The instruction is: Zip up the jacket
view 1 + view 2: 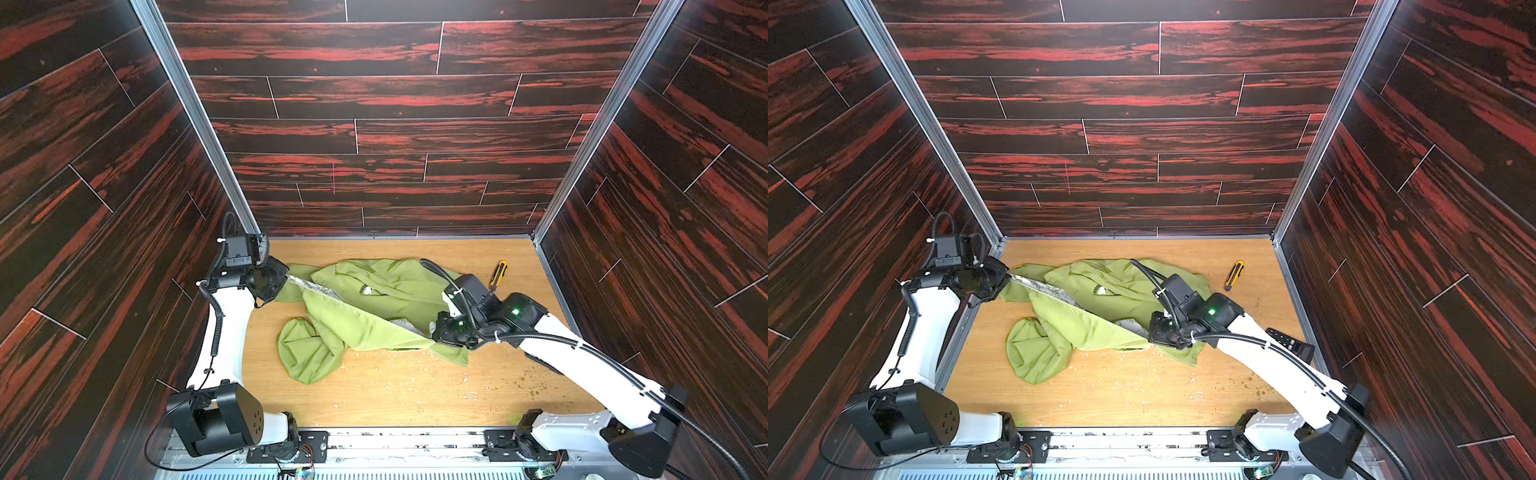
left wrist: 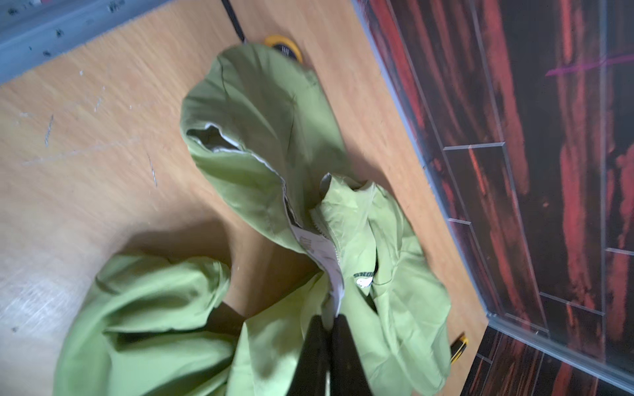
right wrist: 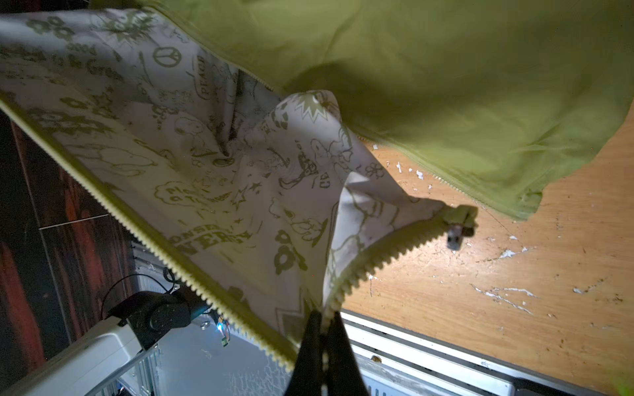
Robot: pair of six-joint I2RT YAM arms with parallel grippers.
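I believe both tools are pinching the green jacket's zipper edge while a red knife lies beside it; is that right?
Not quite: the knife is yellow and black, not red, as both top views show. The left tool and right tool do pinch the jacket's zipper edge.

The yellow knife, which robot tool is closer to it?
Right. The right tool pinches the jacket a short way from the yellow knife; the left tool pinches it far across the table.

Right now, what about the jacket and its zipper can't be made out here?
- Zipper end piece: blurred in the right wrist view; slider or pin, cannot tell.
- Right end effector: tips hidden by its own body in both top views.
- Chest logo: lettering cut off by a jacket fold, left wrist view.
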